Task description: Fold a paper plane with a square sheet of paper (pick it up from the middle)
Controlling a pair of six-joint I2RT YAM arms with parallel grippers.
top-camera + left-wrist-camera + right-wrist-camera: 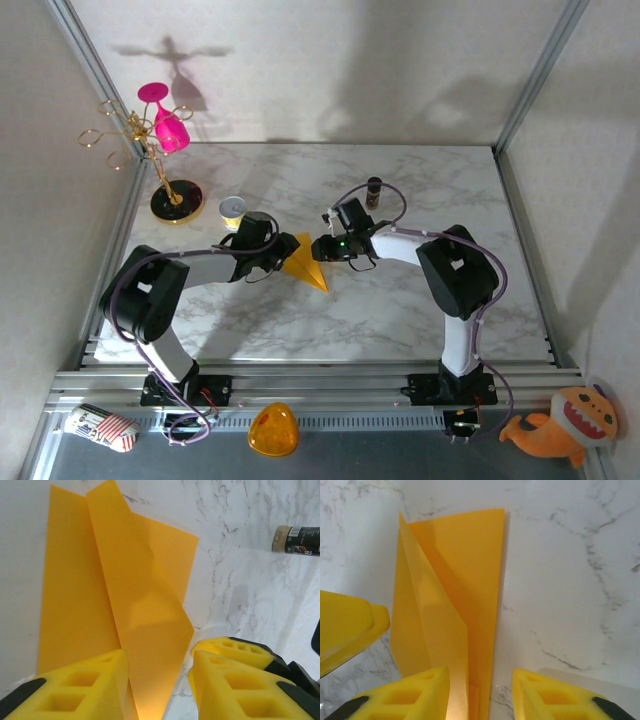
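Evidently the square sheet of paper (305,268) is already a creased wedge lying near the middle of the surface (400,320), its sharp tip aimed toward 5 o'clock in the overhead view. The left tool (283,250) sits at its 9 o'clock and the right tool (322,248) at its 2 o'clock, both close in. In the left wrist view the left tool (160,652) has its jaws apart, the narrow end of the paper (135,595) running between them with a flap standing slightly raised. In the right wrist view the right tool (479,674) is likewise spread, straddling one end of the paper (455,580) without pinching it. The step looks like setting the next long fold. It would go best with one tool pinning the centre crease flat while the other lifts the loose flap from its outer edge. That flap should then be laid edge to edge along the crease and pressed from the tip outward, so the thin paper neither slides nor buckles.
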